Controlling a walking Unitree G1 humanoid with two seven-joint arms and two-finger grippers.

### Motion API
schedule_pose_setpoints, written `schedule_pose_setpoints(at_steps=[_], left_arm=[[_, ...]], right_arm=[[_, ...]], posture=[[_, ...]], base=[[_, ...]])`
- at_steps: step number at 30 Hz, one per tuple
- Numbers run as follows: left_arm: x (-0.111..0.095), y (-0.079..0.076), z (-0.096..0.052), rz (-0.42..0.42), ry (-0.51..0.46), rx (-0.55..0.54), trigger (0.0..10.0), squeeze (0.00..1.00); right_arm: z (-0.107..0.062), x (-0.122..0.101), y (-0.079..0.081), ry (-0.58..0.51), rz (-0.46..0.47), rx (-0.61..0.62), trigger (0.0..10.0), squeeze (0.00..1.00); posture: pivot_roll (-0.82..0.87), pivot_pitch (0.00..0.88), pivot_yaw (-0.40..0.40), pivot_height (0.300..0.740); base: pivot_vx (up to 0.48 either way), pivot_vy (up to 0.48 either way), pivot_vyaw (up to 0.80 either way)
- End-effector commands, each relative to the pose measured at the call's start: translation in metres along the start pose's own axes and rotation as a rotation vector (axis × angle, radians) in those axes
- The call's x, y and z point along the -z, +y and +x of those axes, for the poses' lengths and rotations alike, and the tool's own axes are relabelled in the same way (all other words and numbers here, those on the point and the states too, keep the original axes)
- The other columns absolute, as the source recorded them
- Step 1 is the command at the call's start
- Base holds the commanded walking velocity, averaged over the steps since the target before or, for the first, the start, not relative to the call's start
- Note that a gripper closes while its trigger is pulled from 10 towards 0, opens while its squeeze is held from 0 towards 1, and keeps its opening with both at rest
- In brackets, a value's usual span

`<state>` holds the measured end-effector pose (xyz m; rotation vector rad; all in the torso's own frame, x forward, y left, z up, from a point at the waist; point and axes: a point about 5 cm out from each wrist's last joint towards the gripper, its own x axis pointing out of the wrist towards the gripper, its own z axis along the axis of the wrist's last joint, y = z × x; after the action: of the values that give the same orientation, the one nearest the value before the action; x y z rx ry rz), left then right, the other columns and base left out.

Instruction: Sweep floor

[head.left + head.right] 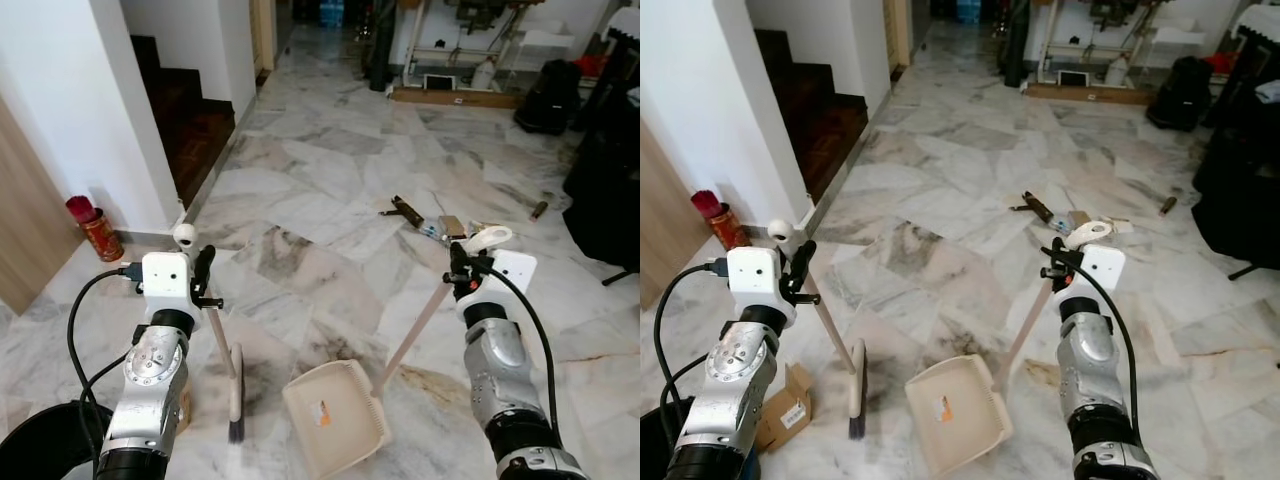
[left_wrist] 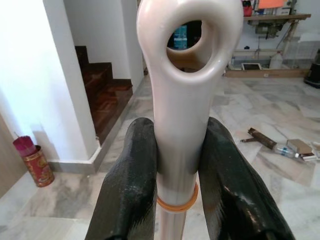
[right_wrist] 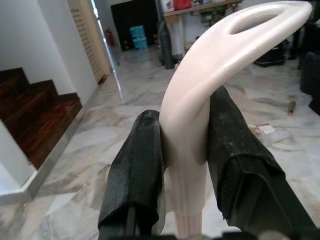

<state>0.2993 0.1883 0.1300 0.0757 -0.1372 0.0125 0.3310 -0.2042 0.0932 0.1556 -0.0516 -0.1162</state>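
The robot is holding both silver arms bent at the elbow and raised in front of its chest, forearms pointing up and forward over the marble floor (image 1: pixel 330 180). The left gripper (image 2: pixel 177 165) is standing beside the white camera block on that wrist, and its two black fingers (image 2: pixel 132 190) are clamping the top of the broom (image 1: pixel 222 340) just below the ringed end of its cream handle. From there the pale stick is slanting down and to the right, ending in a narrow dark brush head that is resting on the floor near the robot's feet. The right gripper (image 3: pixel 185 165) is sitting at about the same height, its fingers (image 3: pixel 137 175) closing tightly on the curved, looped grip of the dustpan (image 1: pixel 335 410). The dustpan's long pale handle is leaning down and to the left to a cream, open tray lying flat on the floor, just right of the brush head and apart from it; a small orange scrap is showing inside the tray. A small cardboard box (image 1: pixel 785 405) is lying on the floor by the left arm. Farther out, near the middle of the floor, a scatter of litter (image 1: pixel 430 222) is lying well beyond the dustpan, and a red tin (image 1: pixel 100 235) is standing at the foot of the white wall (image 1: pixel 60 110) beside the dark stairs (image 1: pixel 190 120).
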Motion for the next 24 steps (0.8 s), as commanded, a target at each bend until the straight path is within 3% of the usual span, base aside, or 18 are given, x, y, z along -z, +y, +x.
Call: schedule_pose_setpoints(at_steps=[1, 4, 9, 24], left_arm=[[-0.025, 0.0, 0.007, 0.02, -0.094, -0.004, 10.0, 0.0], [-0.034, -0.002, 0.011, 0.015, -0.128, -0.017, 10.0, 0.0], [-0.049, -0.008, 0.014, 0.027, -0.177, -0.013, 10.0, 0.0], [-0.044, -0.008, 0.015, 0.018, -0.155, -0.013, 10.0, 0.0]], right_arm=[[0.01, -0.022, 0.003, -0.09, 0.023, 0.0, 10.0, 0.0], [0.011, -0.025, 0.003, -0.094, 0.006, -0.017, 10.0, 0.0], [0.01, -0.025, 0.002, -0.092, -0.005, -0.028, 10.0, 0.0], [0.007, -0.021, 0.0, -0.086, 0.01, -0.012, 10.0, 0.0]], posture=[[0.03, 0.0, -0.032, 0.74], [0.02, 0.0, -0.036, 0.74], [0.02, 0.0, -0.034, 0.74], [0.02, 0.0, -0.023, 0.74]], base=[[0.0, 0.0, 0.0], [0.0, 0.0, 0.0], [0.0, 0.0, 0.8], [0.0, 0.0, 0.8]])
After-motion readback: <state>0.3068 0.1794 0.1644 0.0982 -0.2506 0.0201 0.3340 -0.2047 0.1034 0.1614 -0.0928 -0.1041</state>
